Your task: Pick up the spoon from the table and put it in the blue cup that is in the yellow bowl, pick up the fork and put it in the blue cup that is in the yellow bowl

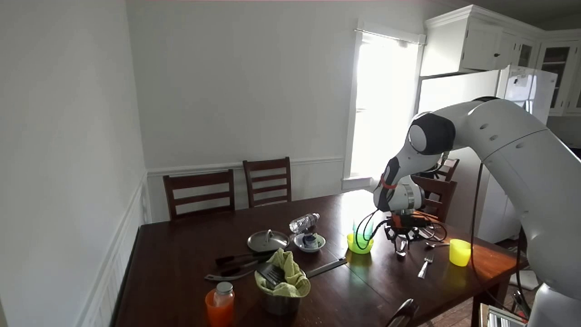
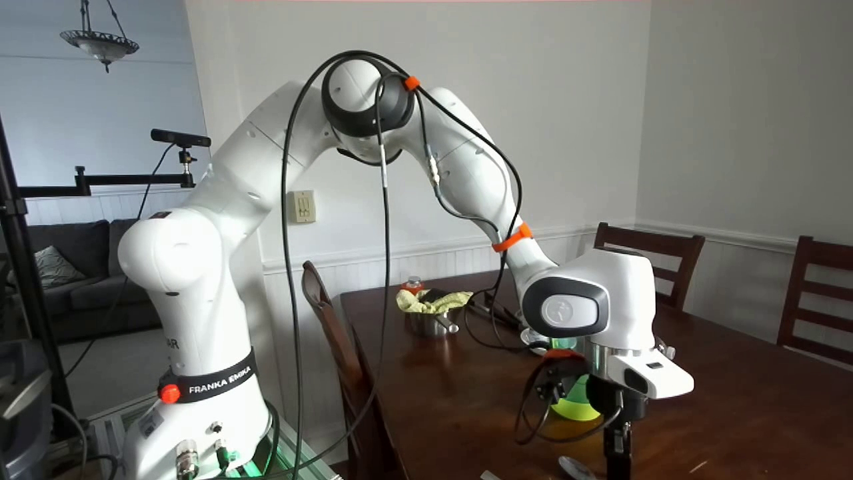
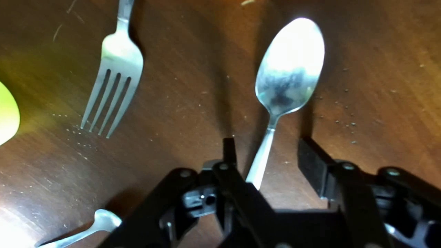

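1. Wrist view: end effector (image 3: 268, 155) spread, one finger each side of the spoon (image 3: 291, 69), gap on both sides of the handle at the tips. Spoon lies flat on the bench (image 3: 186, 103), its bowl pointing away from the fingers. Fork (image 3: 120, 58) left of it in frame, tines toward bottom, handle cut by top edge. Yellow cup (image 3: 7, 115) peeks in at left edge; second spoon (image 3: 106, 221) lower left, handle cut off.
2. In an exterior view: end effector low over the spoon (image 1: 401, 253). Blue cup (image 1: 366, 229) upright inside the yellow bowl (image 1: 360, 250). Fork on the bench between end effector and yellow cup. Farther along: white bowl (image 1: 310, 250), pot lid (image 1: 259, 242), bottle (image 1: 302, 223) on its side. Foreground: steel pot (image 1: 280, 305) with cloth (image 1: 285, 260) and spatula (image 1: 271, 275), beside orange cup (image 1: 218, 315) holding a jar (image 1: 223, 297).
3. In an exterior view: arm (image 2: 466, 160) blocks part of yellow bowl (image 2: 578, 409) and blue cup. Spoon (image 2: 574, 469) partly in at bottom, near end effector; fingertips off frame, can't tell spread from here. Steel pot at far end of bench.
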You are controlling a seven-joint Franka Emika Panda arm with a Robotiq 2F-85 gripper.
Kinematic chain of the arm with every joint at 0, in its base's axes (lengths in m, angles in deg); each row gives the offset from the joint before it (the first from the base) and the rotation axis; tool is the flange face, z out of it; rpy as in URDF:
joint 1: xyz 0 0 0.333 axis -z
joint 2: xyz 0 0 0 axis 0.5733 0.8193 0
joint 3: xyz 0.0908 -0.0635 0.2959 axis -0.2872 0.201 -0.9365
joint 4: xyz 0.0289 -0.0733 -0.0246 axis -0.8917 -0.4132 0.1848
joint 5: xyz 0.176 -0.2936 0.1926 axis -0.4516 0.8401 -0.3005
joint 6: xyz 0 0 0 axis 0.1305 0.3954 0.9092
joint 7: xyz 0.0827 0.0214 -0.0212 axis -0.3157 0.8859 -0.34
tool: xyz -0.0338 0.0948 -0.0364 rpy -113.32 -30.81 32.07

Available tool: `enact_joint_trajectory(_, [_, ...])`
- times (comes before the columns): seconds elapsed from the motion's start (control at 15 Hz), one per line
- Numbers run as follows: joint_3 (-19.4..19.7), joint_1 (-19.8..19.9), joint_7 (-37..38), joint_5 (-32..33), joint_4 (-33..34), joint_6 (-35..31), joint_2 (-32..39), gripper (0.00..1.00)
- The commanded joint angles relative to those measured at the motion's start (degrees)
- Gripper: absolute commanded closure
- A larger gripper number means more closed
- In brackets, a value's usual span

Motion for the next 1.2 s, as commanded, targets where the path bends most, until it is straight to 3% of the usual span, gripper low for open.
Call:
enact_joint_trajectory(0.0, [-1.25,1.35,-1.33,-1.14,1.23,-0.60,0.89,0.81])
enact_joint_trajectory(0.2, [-1.38,1.04,-0.91,-1.14,1.41,-0.78,0.87,0.99])
enact_joint_trajectory(0.6, [0.67,-1.25,-0.37,0.35,-2.48,-3.49,-3.31,0.98])
enact_joint_trajectory(0.93, [8.34,-9.93,2.62,5.99,-10.35,-10.45,-10.19,0.98])
enact_joint_trajectory(1.13, [15.79,-18.57,7.06,11.31,-15.98,-16.46,-14.17,0.98])
